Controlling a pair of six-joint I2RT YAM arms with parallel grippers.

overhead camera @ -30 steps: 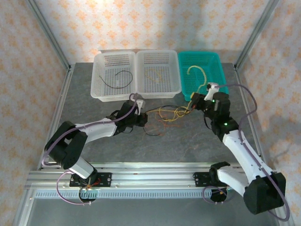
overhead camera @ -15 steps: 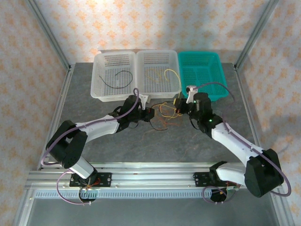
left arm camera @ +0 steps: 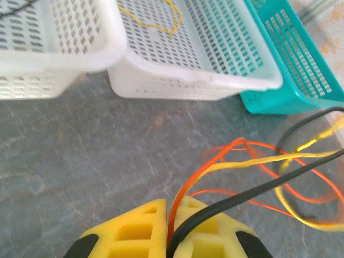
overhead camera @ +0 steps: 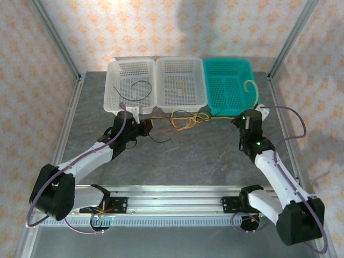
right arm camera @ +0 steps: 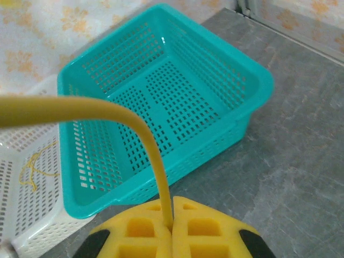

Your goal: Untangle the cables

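Toward 12 o'clock on the desk [overhead camera: 188, 161], the left gripper [left arm camera: 174, 215] squeezed black and orange cables [left arm camera: 252, 191], the right gripper [right arm camera: 172, 212] a yellow one [right arm camera: 153, 150], stretching a knot [overhead camera: 183, 119] likely needing wider pulling.

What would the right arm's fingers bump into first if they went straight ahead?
Probably the teal basket: its near wall lies right ahead of the right fingers, which are shut on a yellow cable.

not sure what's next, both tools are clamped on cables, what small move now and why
Probably ease the right tool rightward: it pinches the yellow cable, the left tool pinches the black cable and orange cable, and a knot lies between them.
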